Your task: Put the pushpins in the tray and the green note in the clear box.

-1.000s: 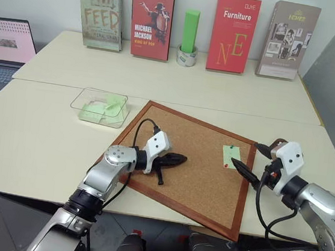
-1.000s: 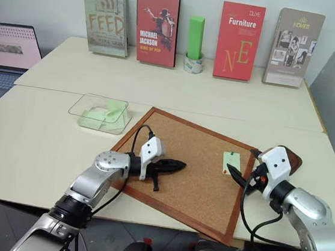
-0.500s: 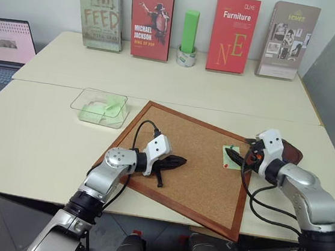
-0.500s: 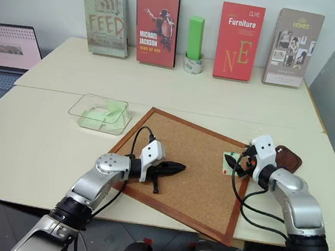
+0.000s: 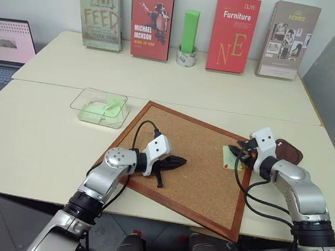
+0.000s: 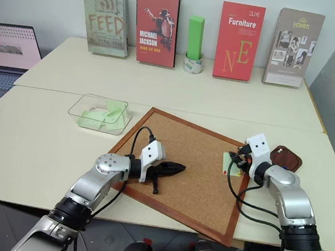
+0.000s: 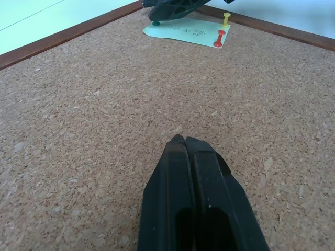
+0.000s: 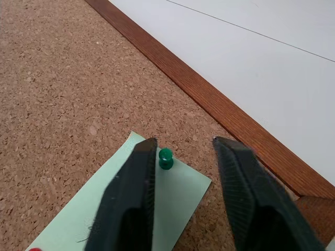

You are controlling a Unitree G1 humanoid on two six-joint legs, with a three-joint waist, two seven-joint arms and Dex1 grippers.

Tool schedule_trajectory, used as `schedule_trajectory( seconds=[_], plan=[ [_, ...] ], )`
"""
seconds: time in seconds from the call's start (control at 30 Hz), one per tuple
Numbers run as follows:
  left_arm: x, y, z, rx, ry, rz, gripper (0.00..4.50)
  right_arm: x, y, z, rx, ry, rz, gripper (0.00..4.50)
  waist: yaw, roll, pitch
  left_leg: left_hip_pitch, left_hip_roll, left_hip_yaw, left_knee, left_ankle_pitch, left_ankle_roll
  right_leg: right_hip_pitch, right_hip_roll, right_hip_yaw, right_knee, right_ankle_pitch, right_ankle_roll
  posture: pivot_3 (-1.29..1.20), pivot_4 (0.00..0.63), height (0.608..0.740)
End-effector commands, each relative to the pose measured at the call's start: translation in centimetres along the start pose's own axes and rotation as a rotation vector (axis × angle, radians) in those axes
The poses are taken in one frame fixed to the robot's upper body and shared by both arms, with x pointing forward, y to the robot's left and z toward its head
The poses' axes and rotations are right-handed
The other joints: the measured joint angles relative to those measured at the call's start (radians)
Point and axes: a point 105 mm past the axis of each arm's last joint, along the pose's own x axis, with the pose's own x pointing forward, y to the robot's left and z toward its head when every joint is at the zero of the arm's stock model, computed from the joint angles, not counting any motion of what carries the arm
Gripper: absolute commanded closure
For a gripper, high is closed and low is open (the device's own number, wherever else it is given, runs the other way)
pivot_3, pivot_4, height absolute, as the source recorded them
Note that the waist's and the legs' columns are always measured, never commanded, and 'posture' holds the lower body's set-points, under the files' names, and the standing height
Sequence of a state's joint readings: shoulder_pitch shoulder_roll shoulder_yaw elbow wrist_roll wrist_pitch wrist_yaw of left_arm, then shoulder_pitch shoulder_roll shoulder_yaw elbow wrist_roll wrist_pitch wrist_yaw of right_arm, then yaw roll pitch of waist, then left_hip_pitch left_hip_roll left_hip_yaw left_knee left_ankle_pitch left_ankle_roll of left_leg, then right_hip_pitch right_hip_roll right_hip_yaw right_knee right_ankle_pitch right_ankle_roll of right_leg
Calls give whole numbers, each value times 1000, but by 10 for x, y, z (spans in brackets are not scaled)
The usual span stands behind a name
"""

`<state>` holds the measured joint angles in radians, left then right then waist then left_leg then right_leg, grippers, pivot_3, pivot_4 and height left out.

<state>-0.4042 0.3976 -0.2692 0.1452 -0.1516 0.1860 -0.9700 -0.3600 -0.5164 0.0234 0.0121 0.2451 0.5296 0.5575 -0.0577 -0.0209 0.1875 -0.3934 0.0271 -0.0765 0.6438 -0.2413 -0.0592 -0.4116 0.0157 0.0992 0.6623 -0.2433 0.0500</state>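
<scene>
The pale green note [image 5: 230, 157] is pinned near the right edge of the corkboard [image 5: 185, 133]. A green pushpin [image 8: 165, 158] holds the middle of its far edge; a red pushpin [image 7: 219, 38] and a yellow one [image 7: 225, 19] hold the near edge. My right gripper [image 8: 187, 149] hovers low over that far edge, open, with the green pin between its fingers, close to one of them and a gap on the other side. The dark reddish-brown tray [image 5: 288, 152] lies just right of the board, behind my right wrist. My left gripper [image 7: 183, 140] is shut and empty over the board's middle.
The clear box [image 6: 80, 106] stands left of the board with several green notes inside. Along the back stand several books [image 5: 150, 19] and a tall green block in a tape roll [image 5: 189, 32]. A laptop [image 5: 4, 46] sits far left.
My right gripper has moved forward and down from the board's right edge to the note's far edge, and its fingers have narrowed around the green pin. The left arm has kept still.
</scene>
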Motion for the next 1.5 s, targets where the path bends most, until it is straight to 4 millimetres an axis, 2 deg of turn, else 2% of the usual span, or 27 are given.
schedule_trajectory(
  seconds=[0.03, 0.17, 0.47, 0.77, 0.87, 0.97, 1.03, 1.2, 1.33, 1.5],
  plan=[
    [0, -2, -7, -1, 35, -2, 4500, -3, 1, 14, -34, -55, 0, 3791, 0, 0, 0, 0, 0, 0, 0, 0, 0, 0, 0, 0, 0, 0, 0, 0, 150, 740],
    [0, -1, -9, 0, 43, 5, 4500, -4, 4, 14, -35, -61, 9, 4463, 0, 0, 0, 0, 0, 0, 0, 0, 0, 0, 0, 0, 0, 0, 0, 0, 150, 740],
    [1, 1, -12, 4, 59, 12, 4500, -15, 3, 37, -70, -137, -22, 4463, 0, 0, 0, 0, 0, 0, 0, 0, 0, 0, 0, 0, 0, 0, 0, 0, 150, 740],
    [3, 1, -13, 7, 59, 14, 4500, -25, 0, 45, -65, -173, -90, 4463, 0, 0, 0, 1, 0, 0, 0, 0, 0, 1, 0, 0, 0, -1, -1, 0, 150, 740],
    [4, 0, -13, 5, 57, 15, 4500, -35, -6, 49, -63, -192, -130, 4463, 0, 0, 0, 1, 0, 0, 0, 0, 0, 1, 0, 0, 0, 0, -1, 0, 150, 740],
    [3, -1, -14, 3, 57, 16, 4500, -51, -12, 43, -74, -171, -159, 4463, 1, 0, 0, 1, 0, 0, 1, 0, 0, 1, 0, 0, 0, 0, -1, 0, 150, 740],
    [3, -1, -14, 5, 57, 16, 4500, -63, -17, 33, -143, -121, -193, 4463, 3, 0, 0, 0, 0, 0, 0, 0, 0, 1, 0, 0, -1, 0, -1, 0, 150, 740],
    [3, -2, -15, 5, 56, 16, 4500, -89, -46, 10, -223, -10, -371, 4463, 2, 1, -1, 1, 0, 0, 0, 0, 0, 1, 0, 0, -1, -2, -3, 0, 150, 740],
    [4, -1, -14, 8, 55, 15, 4500, -94, -64, 2, -259, 36, -455, 4463, -1, 2, -1, 2, 0, 1, 1, 0, 0, 2, 0, 2, -2, -3, -5, 0, 150, 740],
    [5, -1, -14, 11, 54, 6, 4500, -89, -86, -8, -301, 104, -514, 4463, -2, 2, -1, 3, 0, 2, 1, 0, 0, 2, 0, 2, -2, -3, -5, 0, 150, 740]
  ],
)
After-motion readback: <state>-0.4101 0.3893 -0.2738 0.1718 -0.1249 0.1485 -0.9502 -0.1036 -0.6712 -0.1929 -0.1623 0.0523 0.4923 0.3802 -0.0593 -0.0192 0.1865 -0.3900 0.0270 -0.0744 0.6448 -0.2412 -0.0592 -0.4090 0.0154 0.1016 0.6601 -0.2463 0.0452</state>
